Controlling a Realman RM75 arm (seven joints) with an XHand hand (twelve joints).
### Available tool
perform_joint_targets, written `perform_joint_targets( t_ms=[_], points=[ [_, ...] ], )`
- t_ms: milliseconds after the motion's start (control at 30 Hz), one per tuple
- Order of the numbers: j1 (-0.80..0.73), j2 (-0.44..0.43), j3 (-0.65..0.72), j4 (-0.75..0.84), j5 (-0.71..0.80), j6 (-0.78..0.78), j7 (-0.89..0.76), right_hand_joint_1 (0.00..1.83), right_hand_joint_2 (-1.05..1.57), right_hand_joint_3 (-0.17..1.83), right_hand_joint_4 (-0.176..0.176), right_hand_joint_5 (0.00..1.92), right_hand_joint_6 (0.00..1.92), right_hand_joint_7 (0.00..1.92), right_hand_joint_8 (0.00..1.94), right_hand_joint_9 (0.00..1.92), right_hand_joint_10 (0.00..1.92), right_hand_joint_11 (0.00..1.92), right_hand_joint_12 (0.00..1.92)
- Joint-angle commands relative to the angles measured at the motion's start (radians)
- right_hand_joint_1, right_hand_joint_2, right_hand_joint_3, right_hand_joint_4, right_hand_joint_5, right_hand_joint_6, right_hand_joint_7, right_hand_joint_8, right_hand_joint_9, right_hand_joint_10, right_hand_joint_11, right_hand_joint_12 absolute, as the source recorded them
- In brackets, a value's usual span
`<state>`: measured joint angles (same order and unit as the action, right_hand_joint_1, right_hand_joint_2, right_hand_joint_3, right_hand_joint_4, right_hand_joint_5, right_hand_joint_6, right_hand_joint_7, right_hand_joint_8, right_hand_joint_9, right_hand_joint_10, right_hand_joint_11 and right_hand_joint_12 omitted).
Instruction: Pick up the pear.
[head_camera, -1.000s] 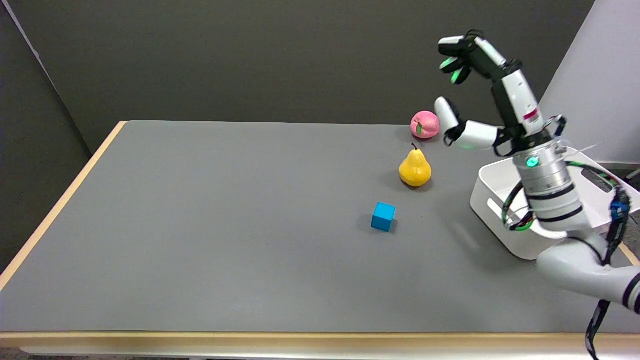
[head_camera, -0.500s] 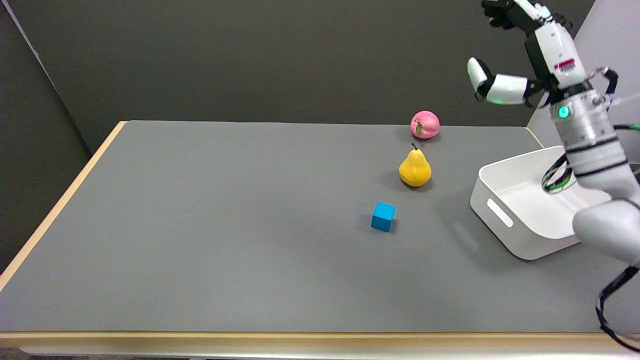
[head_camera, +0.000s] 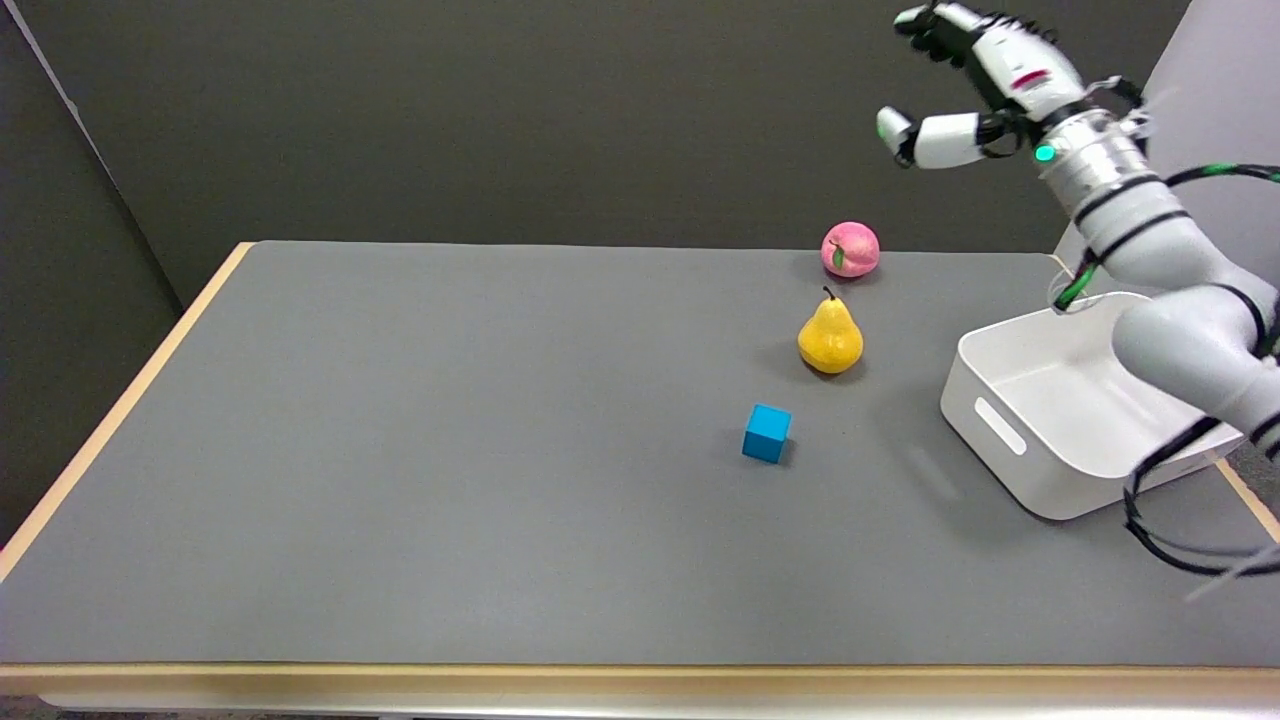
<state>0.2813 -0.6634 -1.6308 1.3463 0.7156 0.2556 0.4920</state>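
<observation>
A yellow pear (head_camera: 830, 337) with a dark stem stands upright on the grey table, right of centre. My right hand (head_camera: 965, 90) hangs high in the air above and to the right of it, near the picture's top edge. The hand's fingers are spread apart and hold nothing. It is well clear of the pear, with the thumb pointing left.
A pink peach (head_camera: 850, 249) lies just behind the pear near the table's far edge. A blue cube (head_camera: 767, 433) sits in front of the pear to the left. A white bin (head_camera: 1010, 425) stands at the right edge, under my forearm.
My right hand moved level, high above the table, then swung left at that height. The pear, peach and cube have not moved.
</observation>
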Motion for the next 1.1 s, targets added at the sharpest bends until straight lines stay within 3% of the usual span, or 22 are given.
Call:
perform_joint_targets(
  t_ms=[33, 200, 533, 1000, 1100],
  points=[
    [0.246, 0.011, -0.217, -0.101, -0.005, -0.502, -0.15, 0.67, 0.59, 0.91, 0.042, 0.25, 0.45, 0.38, 0.41, 0.25, 0.84, 0.13, 1.31],
    [0.133, 0.066, -0.16, -0.045, -0.004, -0.511, -0.15, 0.67, 0.58, 0.92, 0.029, 0.18, 0.4, 0.48, 0.56, 0.29, 0.85, 0.14, 1.34],
    [-0.091, 0.067, 0.025, -0.002, 0.062, -0.53, -0.147, 0.61, 0.58, 0.89, 0.021, 0.21, 0.4, 0.45, 0.5, 0.28, 0.89, 0.16, 1.36],
    [-0.089, 0.055, -0.082, 0.039, 0.088, -0.535, -0.187, 0.59, 0.57, 0.88, 0.017, 0.24, 0.43, 0.42, 0.46, 0.26, 0.88, 0.17, 1.37],
    [-0.059, 0.044, -0.119, 0.028, 0.088, -0.534, -0.187, 0.59, 0.58, 0.88, 0.002, 0.26, 0.46, 0.42, 0.45, 0.26, 0.87, 0.17, 1.37]
  ],
)
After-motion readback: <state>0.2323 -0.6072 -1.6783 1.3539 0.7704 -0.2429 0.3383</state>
